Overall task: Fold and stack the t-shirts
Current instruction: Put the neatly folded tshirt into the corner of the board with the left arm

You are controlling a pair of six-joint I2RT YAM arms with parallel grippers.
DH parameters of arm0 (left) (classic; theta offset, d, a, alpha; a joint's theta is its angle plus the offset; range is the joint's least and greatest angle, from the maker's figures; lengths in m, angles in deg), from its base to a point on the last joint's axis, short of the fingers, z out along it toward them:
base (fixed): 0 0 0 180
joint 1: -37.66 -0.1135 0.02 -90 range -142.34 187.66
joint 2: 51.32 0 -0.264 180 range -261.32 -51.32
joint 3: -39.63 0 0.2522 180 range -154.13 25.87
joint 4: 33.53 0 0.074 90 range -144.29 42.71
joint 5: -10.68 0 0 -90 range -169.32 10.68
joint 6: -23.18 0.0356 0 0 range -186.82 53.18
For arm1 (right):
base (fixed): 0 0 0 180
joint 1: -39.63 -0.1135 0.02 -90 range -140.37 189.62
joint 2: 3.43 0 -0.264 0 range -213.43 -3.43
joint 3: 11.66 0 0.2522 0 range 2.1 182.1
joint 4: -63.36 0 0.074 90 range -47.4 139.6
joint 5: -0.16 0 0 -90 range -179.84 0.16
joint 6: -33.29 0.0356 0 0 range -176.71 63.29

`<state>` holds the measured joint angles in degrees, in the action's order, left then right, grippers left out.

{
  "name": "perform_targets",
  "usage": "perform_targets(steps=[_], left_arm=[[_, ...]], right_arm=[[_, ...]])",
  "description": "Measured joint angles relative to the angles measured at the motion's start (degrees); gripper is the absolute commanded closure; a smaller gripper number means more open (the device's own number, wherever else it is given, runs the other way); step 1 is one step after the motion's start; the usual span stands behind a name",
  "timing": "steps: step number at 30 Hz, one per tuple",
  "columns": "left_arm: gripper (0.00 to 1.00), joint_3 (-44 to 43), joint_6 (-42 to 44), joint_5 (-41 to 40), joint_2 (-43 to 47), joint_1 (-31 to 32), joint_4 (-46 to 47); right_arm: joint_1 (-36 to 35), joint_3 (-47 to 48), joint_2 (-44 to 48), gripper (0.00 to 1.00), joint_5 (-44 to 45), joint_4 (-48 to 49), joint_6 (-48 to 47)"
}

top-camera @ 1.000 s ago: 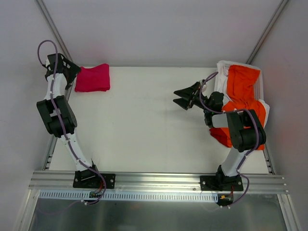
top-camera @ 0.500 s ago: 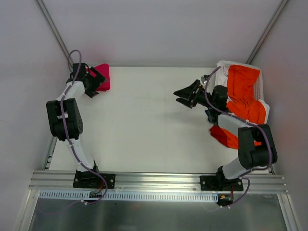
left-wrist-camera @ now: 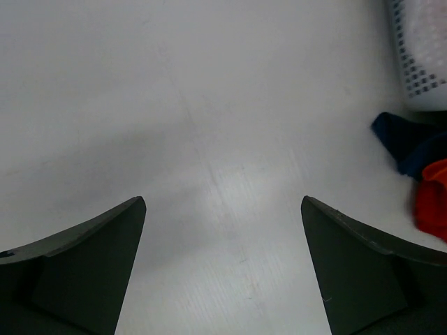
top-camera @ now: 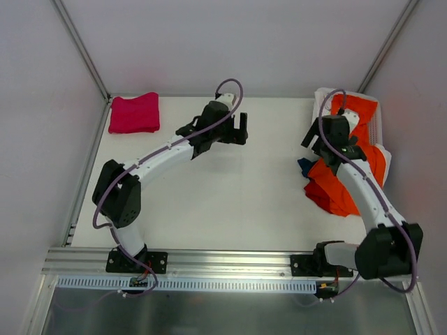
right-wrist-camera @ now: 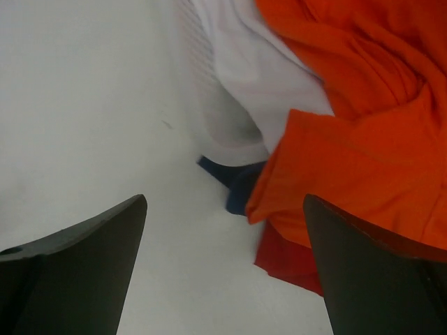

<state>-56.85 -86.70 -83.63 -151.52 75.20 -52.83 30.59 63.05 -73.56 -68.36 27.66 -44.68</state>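
Observation:
The crimson t-shirt (top-camera: 134, 113) lies folded at the table's far left corner. The orange t-shirt (top-camera: 353, 164) is crumpled and spills out of a white perforated basket (top-camera: 378, 125) at the far right; it also shows in the right wrist view (right-wrist-camera: 363, 105). My left gripper (top-camera: 239, 130) is open and empty over the bare middle of the table (left-wrist-camera: 223, 202), far from both shirts. My right gripper (top-camera: 316, 139) is open and empty (right-wrist-camera: 223, 199), hovering at the left edge of the orange t-shirt, not touching it.
A dark blue cloth (top-camera: 304, 166) (right-wrist-camera: 241, 185) and a darker red cloth (top-camera: 327, 199) (right-wrist-camera: 286, 262) lie under the orange pile. The left wrist view shows the basket (left-wrist-camera: 422, 49) and the blue cloth (left-wrist-camera: 405, 139) ahead to the right. Enclosure walls surround the table.
My left arm swung away from the crimson t-shirt to the table's middle. My right gripper drew back right from the middle to the orange pile's edge.

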Motion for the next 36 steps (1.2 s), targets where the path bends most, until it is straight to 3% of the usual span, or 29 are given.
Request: perform_targets(steps=[7,18,25,31,36], left_arm=[[0.05,7.3,1.0,-5.2,-4.2,-1.7,-1.5],[0.02,8.7,2.5,-6.9,-4.6,-2.2,-2.0],[0.01,13.4,2.5,-8.5,1.6,-2.2,-0.7],[0.01,19.6,2.7,-10.4,15.3,-2.2,4.5],[0.01,26.5,1.6,-23.5,29.0,-2.2,8.5]], right_arm=[[4.2,-0.3,-19.9,0.01,0.4,-6.8,1.4],[3.9,3.5,-22.1,0.01,-1.0,-8.8,2.3],[-9.8,10.3,-19.2,0.01,-2.2,-11.9,0.3],[-21.7,16.9,-16.6,0.0,-2.4,-11.7,-3.4],[-27.1,16.7,-13.9,0.01,-2.8,-9.4,-7.3]])
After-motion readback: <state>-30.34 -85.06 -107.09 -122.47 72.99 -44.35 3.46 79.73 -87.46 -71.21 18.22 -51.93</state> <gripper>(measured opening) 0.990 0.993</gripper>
